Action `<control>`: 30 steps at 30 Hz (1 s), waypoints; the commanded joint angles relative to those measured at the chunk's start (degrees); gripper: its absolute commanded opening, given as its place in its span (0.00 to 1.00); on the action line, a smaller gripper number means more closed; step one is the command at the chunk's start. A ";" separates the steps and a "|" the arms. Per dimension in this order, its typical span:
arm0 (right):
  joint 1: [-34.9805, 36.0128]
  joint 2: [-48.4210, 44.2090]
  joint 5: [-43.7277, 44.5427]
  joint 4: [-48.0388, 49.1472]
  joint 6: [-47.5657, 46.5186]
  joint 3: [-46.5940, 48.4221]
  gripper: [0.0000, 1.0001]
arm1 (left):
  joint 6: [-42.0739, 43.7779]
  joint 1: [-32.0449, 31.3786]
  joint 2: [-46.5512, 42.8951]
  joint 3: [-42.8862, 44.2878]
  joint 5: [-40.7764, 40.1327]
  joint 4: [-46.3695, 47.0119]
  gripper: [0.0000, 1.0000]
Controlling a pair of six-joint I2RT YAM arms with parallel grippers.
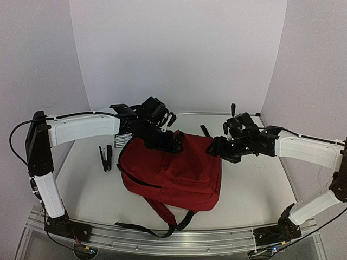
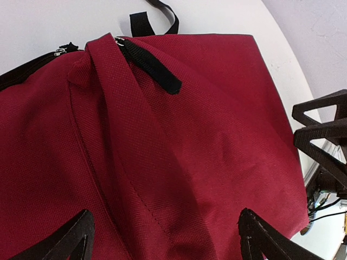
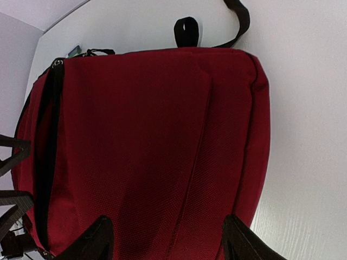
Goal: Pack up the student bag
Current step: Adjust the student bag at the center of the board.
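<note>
Toward the bottom centre of the top view, black straps trail off the student bag. It lies flat mid-table, its long axis seemingly running near to far and its carry loop pointing at the back wall. At its far corners sit the left gripper and right gripper, equally near, jaws spread wide, gripping nothing, red fabric directly beneath.

The white-shelled left arm was bent sharply at the elbow and extended inward to the right, its black wrist tipped downward and its jaws held wide apart. The matching right arm was extended inward to the left, its jaws likewise parted, with nothing clamped between them.
</note>
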 commanded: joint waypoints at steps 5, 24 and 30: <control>0.12 -1.47 -5.87 9.29 3.65 -3.81 0.59 | 1.05 -0.08 2.84 4.86 -4.98 -5.07 0.75; -1.76 5.36 0.30 9.42 -4.49 3.12 0.00 | -2.24 -0.11 -3.04 -4.27 -2.01 -1.21 0.00; -8.45 13.15 -1.88 8.88 -11.82 11.47 0.00 | -6.19 -1.52 -3.93 -6.85 2.97 3.71 0.00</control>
